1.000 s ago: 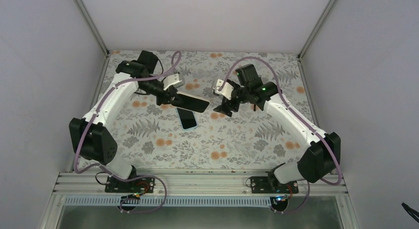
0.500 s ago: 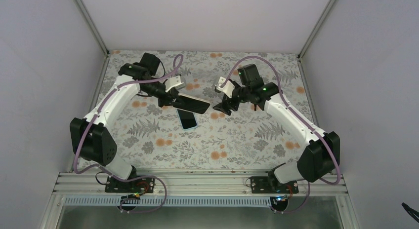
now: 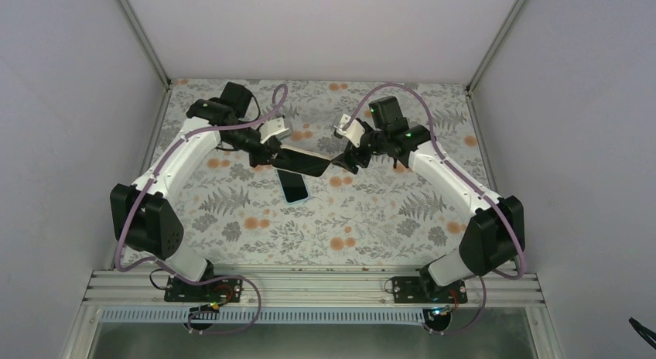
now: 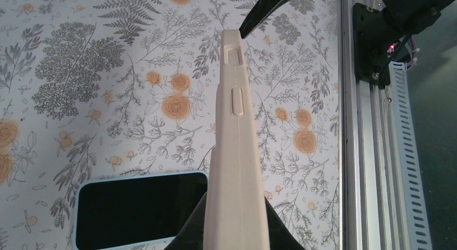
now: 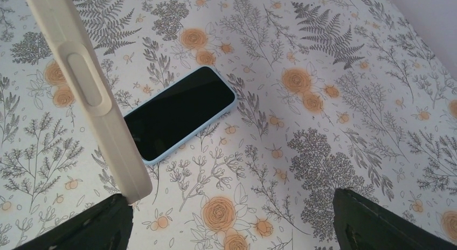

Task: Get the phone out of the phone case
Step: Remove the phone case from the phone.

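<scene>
Over the last second the right gripper point(image 3: 347, 160) has moved only a little, and it now sits at the right end of the phone case point(image 3: 304, 162), where before it hung clearly apart from it. The left arm has barely shifted, and the phone point(image 3: 294, 187) lies where it lay.

The left gripper point(image 3: 267, 152) is clamped on the left end of the cream case and holds it raised above the floral table point(image 3: 371, 220). In the left wrist view the case stands edge-on between the two dark fingers point(image 4: 188, 231), with its side buttons facing the camera.

The right gripper's jaws are spread wide and hold nothing. In the right wrist view the free corner of the case comes down just beside one finger point(image 5: 102, 226), while the other finger is far off to the side. I cannot tell whether that corner touches the finger.

The phone, with its black screen up and a pale blue rim, is out of the case. It rests flat on the table just near of the raised case, its far end passing beneath it in the top view.
</scene>
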### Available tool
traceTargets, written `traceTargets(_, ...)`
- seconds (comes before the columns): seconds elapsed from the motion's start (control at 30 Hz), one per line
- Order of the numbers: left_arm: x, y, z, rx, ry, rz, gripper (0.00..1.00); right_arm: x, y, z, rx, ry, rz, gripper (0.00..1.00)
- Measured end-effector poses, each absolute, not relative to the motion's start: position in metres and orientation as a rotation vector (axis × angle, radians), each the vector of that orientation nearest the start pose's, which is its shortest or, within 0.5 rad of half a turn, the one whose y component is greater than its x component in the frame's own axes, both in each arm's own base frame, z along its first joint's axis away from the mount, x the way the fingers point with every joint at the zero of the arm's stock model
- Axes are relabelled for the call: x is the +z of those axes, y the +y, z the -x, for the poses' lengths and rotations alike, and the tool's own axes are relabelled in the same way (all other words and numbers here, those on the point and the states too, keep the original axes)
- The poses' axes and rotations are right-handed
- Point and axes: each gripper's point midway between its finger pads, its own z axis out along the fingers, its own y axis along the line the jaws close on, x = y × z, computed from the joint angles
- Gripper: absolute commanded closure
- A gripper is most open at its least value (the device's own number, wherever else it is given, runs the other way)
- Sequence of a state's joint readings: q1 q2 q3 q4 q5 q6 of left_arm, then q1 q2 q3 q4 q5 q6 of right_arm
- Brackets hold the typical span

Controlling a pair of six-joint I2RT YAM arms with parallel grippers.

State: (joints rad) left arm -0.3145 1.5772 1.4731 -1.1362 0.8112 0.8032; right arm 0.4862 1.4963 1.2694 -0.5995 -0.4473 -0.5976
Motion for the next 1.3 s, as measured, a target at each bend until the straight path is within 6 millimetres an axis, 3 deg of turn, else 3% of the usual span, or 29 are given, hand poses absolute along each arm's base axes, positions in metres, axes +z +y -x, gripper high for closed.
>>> traceTargets(0.4, 0.220, -0.223, -0.288, -0.891, 2.037, -1.478, 0.98, 0.195, 0.256, -0.341, 0.455, 1.941, 1.367, 0.09)
traceTargets(1.2, 0.220, -0.226, -0.296, -0.700, 2.040, -1.542, 0.98, 0.183, 0.254, -0.369, 0.389, 2.036, 1.373, 0.07)
traceTargets(1.3, 0.226, -0.232, -0.271, -0.798, 2.030, -1.583, 0.98, 0.186, 0.243, -0.398, 0.290, 2.033, 1.311, 0.06)
